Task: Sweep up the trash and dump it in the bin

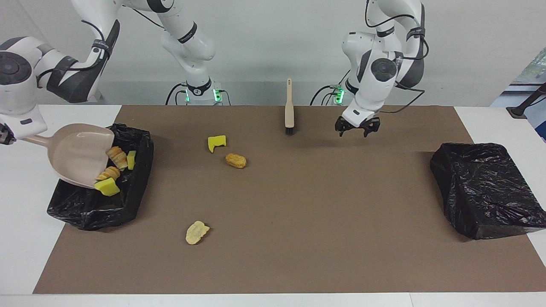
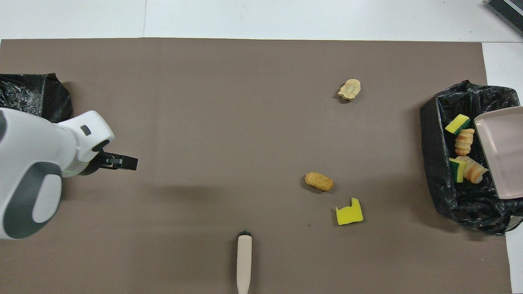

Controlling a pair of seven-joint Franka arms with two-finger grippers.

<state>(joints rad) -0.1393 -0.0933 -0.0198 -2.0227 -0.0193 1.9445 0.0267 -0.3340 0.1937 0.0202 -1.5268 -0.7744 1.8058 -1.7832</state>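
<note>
The right gripper (image 1: 4, 137), at the frame edge with jaws closed on the handle, holds the dustpan (image 1: 79, 153) tipped steeply over the bin (image 1: 136, 187) at the right arm's end, with four scraps of trash (image 1: 111, 170) at its lip, over the bin. Three more scraps (image 1: 235, 160) lie on the brown mat (image 1: 298, 213), and the brush (image 1: 289, 115) stands near the robots. The left gripper (image 1: 357, 130) hangs over the mat beside the brush, arm bent, wrist pointing down, fingers spread wide and empty.

Brown mat (image 1: 298, 204) covering a white table (image 1: 490, 117), glossy black bin bags (image 1: 486, 187) crinkling, beige dustpan (image 1: 79, 153) tipping, bright yellow sponge chunk (image 1: 216, 143) lying, golden-brown ridged piece (image 1: 236, 160) resting, pale yellow lump (image 1: 196, 232) sitting, beige brush (image 1: 289, 106) showing black bristles, white-and-grey arms.
</note>
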